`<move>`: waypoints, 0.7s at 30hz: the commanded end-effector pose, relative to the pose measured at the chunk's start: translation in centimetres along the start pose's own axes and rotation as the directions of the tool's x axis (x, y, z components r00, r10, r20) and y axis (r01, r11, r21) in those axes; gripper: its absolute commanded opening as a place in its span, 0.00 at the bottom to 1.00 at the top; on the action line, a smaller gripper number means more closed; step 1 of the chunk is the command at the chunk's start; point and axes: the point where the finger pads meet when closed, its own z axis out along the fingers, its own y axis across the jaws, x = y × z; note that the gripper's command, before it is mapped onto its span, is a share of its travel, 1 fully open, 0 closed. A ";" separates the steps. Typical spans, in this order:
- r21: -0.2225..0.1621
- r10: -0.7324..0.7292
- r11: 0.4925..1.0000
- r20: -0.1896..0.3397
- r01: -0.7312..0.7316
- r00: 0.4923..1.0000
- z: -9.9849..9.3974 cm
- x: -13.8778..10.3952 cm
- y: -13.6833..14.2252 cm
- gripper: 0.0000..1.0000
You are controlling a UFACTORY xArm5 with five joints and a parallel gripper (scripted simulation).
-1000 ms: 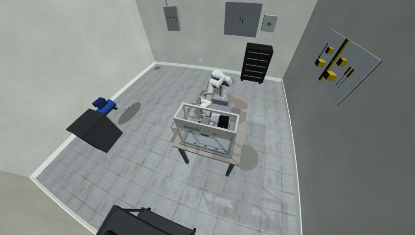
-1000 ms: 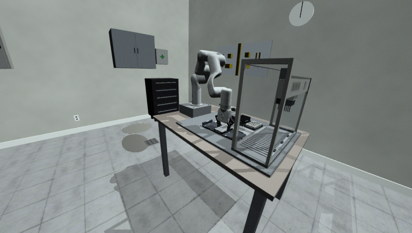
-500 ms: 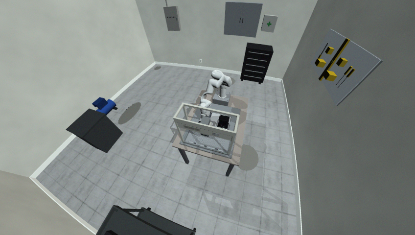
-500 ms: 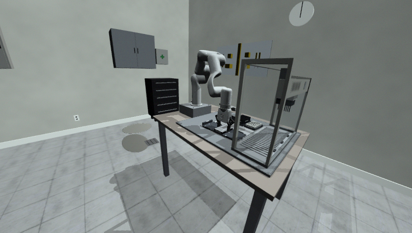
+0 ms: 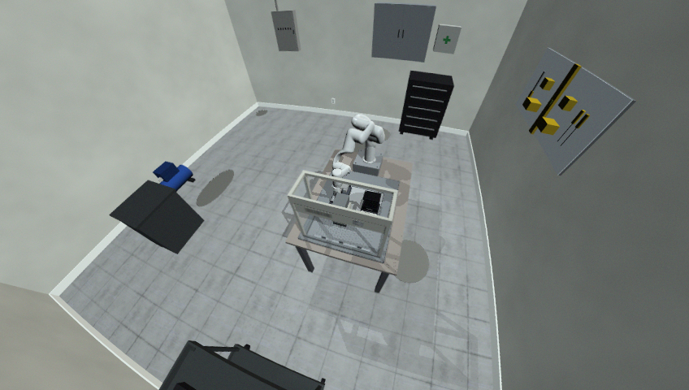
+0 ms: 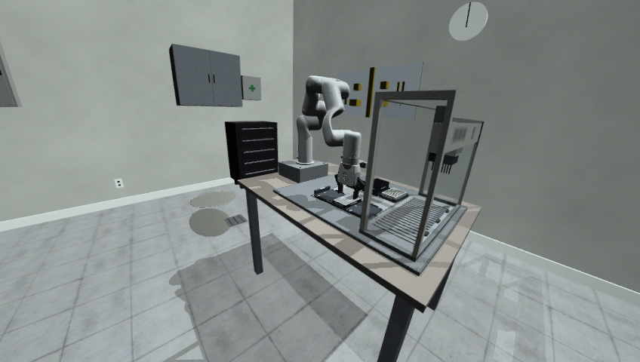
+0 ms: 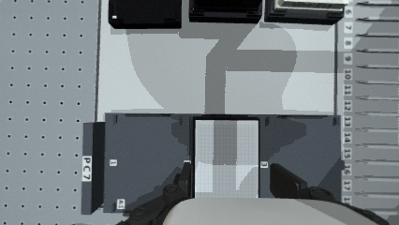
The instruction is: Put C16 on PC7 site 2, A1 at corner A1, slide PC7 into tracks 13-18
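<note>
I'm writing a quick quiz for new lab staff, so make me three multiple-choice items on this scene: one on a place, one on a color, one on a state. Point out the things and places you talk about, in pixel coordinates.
1. Where does the pale 384-well plate point(image 7: 227, 155) lie?
A) On site 1
B) On the middle site
C) On site 3

2. What color is the carrier's point(image 7: 145, 141) body?
A) Dark gray
B) Yellow
C) Bright green

3. How does the claw point(image 6: 348, 192) point(image 7: 229, 176) stand?
A) Shut on the handle
B) Shut on nothing
C) Open

Key:
1 B: the wrist view shows it between the areas marked 1 and 3.
2 A: its broad flat surfaces around the plate are dark gray in the wrist view.
3 C: its fingers stand wide apart, one near each short side of the plate.
</note>
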 end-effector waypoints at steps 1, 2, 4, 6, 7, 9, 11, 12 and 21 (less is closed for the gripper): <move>-0.004 0.000 1.000 0.001 0.000 1.000 -0.8 0.0 0.1 1.00; -0.004 0.000 1.000 0.001 0.000 1.000 -0.9 0.0 0.1 1.00; -0.004 0.000 1.000 0.001 0.000 1.000 -1.3 0.0 0.1 1.00; -0.004 0.000 1.000 0.001 0.000 1.000 -1.6 0.0 0.1 1.00; -0.004 0.000 1.000 0.001 0.000 1.000 -1.6 0.0 0.1 1.00; -0.004 0.000 1.000 0.001 0.000 1.000 -1.8 0.0 0.1 1.00; -0.004 0.000 1.000 0.001 0.000 1.000 -2.1 0.0 0.1 1.00; -0.004 0.000 1.000 0.001 0.000 1.000 -2.3 0.0 0.1 1.00; -0.004 0.000 1.000 0.001 0.000 1.000 -3.8 0.0 0.1 1.00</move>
